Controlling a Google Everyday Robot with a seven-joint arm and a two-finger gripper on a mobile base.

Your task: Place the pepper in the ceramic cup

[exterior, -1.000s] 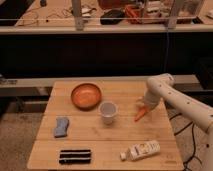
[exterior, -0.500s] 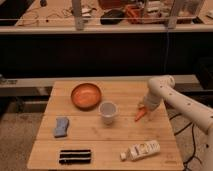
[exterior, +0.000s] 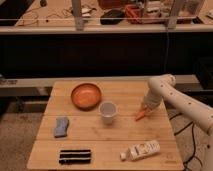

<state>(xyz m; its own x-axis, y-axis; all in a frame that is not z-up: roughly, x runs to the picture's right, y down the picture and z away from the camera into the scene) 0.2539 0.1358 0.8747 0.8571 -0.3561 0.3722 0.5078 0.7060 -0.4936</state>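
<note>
1. Camera view, left end of your table: a blue cloth, with a black flat object near the front edge.
2. Next you have the orange bowl, then the ceramic cup upright just beside it.
3. A white bottle lies on its side at front right.
4. The pepper lies right of the cup, apart from it; your gripper is clamped tight on its upper end.

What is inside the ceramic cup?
The ceramic cup looks empty; its near wall hides part of the bottom. The pepper lies beside it, the hand shut on its far end.
</note>
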